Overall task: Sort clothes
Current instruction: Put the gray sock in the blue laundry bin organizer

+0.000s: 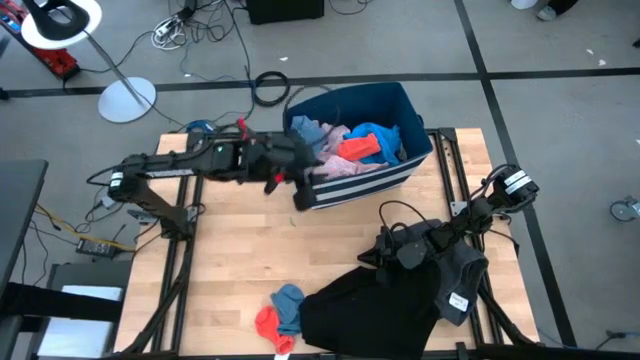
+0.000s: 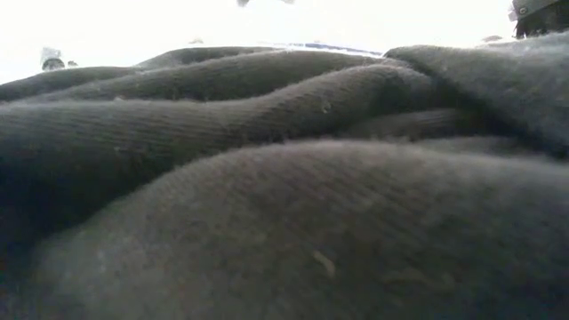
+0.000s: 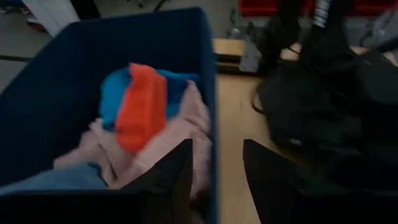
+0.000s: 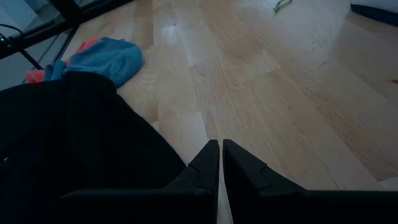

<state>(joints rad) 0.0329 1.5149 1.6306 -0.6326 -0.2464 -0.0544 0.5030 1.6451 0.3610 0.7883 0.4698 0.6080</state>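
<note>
A navy bin (image 1: 405,110) with white stripes holds pink (image 3: 180,134), bright blue (image 3: 112,93) and orange-red (image 3: 142,106) pieces. My left gripper (image 3: 214,168) is open at the bin's left front corner, one finger over the inside and one outside the wall (image 3: 209,93). My right gripper (image 4: 221,152) is shut and empty just above the wood, beside the edge of a black garment (image 1: 365,310). A dark grey garment (image 1: 462,272) lies under the right arm. A red sock (image 1: 268,325) and a blue sock (image 1: 290,302) lie at the front.
The dark grey cloth (image 2: 284,178) fills the low view. Bare wooden table (image 1: 250,240) lies between the bin and the socks. A small green scrap (image 4: 281,5) lies on the wood. A lamp stand (image 1: 127,98) and cables are on the floor beyond the table.
</note>
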